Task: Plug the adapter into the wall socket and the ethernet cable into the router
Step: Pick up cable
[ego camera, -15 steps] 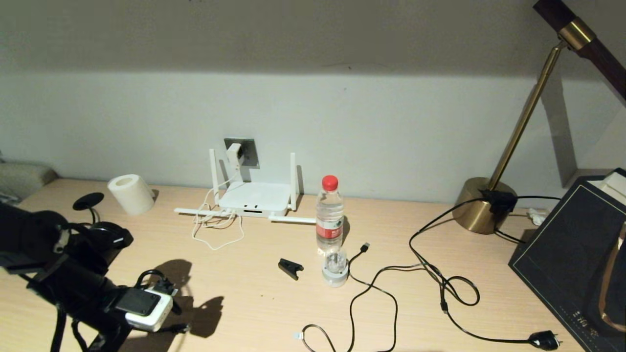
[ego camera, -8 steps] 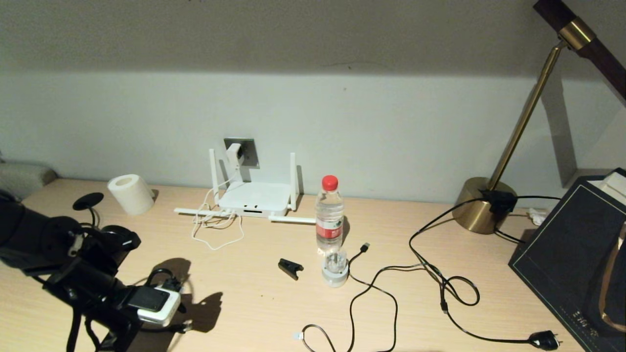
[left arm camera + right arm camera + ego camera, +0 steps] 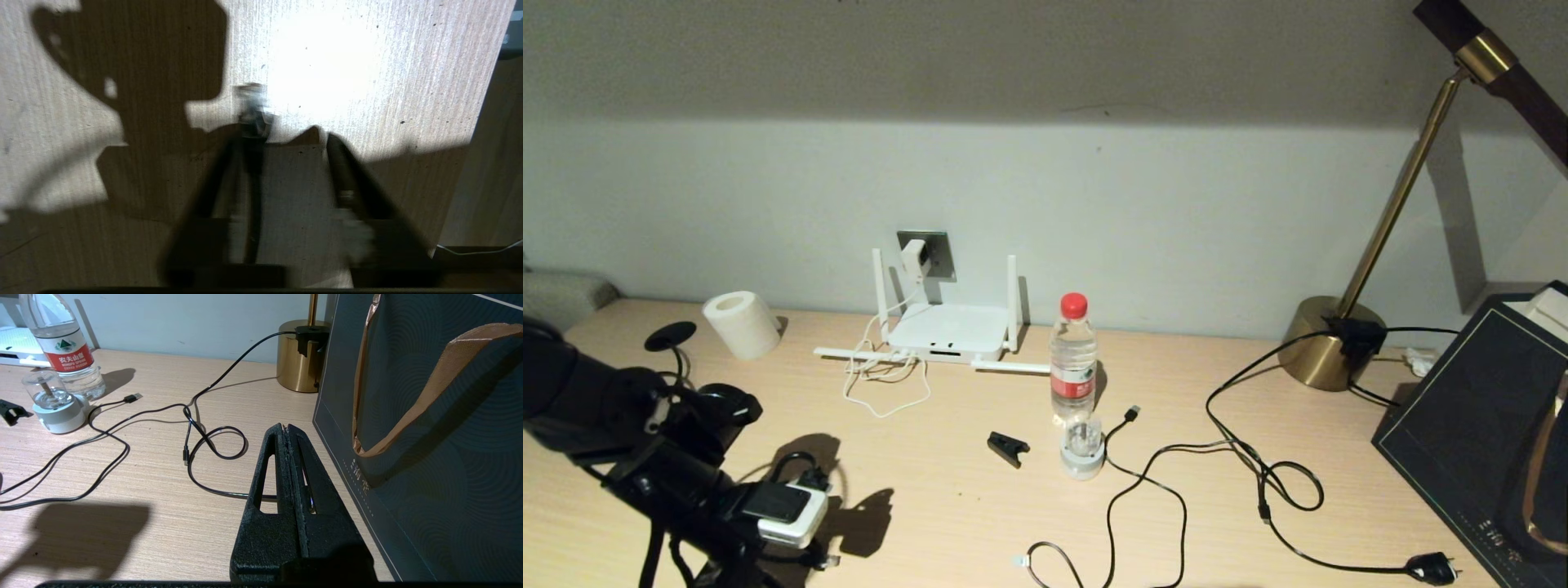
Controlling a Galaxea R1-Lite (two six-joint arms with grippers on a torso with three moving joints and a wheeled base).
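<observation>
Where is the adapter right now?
In the head view, the adapter sits in the wall socket on the back wall, just above the router.

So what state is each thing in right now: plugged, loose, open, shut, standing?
adapter: plugged into the wall socket.
ethernet cable: unplugged, its end on the desk.
router: lying flat, two antennas up, two folded down.
left tool: open, straddling the ethernet cable's end.
right tool: shut, empty, parked by the dark bag.
water bottle: upright, capped.
black plug: unplugged, on the desk.
</observation>
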